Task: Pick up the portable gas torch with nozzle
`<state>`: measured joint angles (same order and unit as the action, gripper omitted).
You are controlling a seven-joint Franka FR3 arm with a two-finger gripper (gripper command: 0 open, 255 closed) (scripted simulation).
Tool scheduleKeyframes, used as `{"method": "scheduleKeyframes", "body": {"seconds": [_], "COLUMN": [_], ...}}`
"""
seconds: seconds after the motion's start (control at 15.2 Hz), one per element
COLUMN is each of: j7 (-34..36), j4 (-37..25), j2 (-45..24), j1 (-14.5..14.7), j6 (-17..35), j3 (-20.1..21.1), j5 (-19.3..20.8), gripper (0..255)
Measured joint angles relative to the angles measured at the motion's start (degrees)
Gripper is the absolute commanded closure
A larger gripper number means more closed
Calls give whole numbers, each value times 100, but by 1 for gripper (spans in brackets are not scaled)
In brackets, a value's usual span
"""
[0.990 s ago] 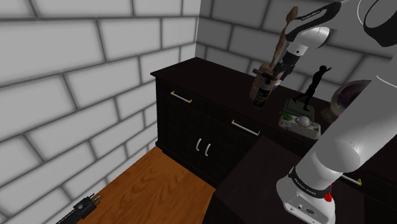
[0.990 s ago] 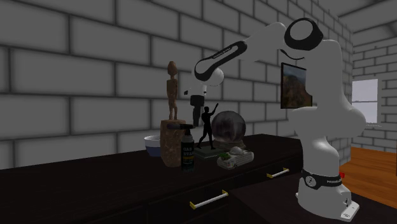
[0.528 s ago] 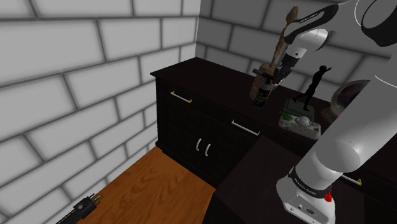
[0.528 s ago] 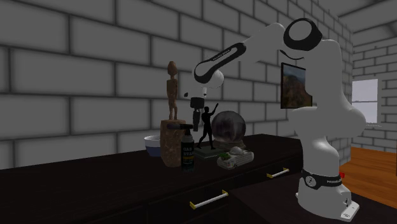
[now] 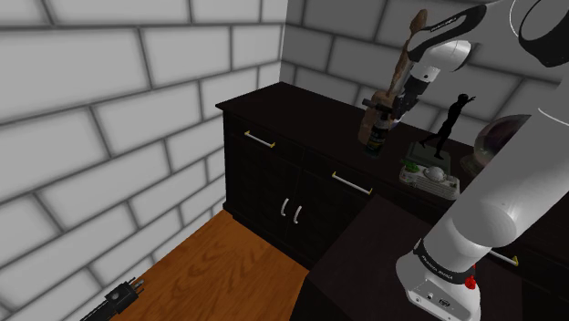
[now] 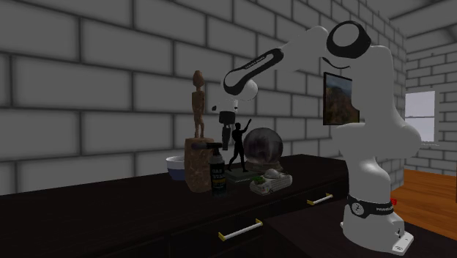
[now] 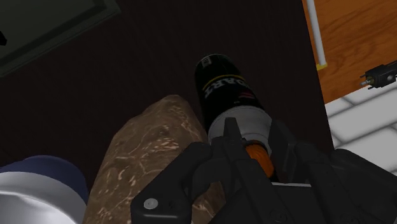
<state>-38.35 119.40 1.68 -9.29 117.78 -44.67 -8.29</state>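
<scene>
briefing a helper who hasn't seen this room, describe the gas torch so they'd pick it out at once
On the long dark sideboard against the grey brick wall, find the rough brown pedestal of a carved figure. The gas torch stands right beside it: the only slim black can with white lettering, black nozzle above an orange collar.

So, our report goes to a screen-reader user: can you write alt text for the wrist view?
Seen from just above, a black gas torch with a white shoulder and orange collar stands on a dark cabinet top, its nozzle end right under the black gripper. A mottled brown carved block stands close beside it, a bluish bowl beyond.
</scene>
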Motion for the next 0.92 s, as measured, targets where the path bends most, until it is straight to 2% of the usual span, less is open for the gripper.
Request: {"method": "scheduleKeyframes", "body": {"seconds": [0.92], "j7": [309], "j4": [-760], "j2": [310], "j1": [17], "j6": [-962], "j3": [68], "j5": [282], "gripper": [255]}}
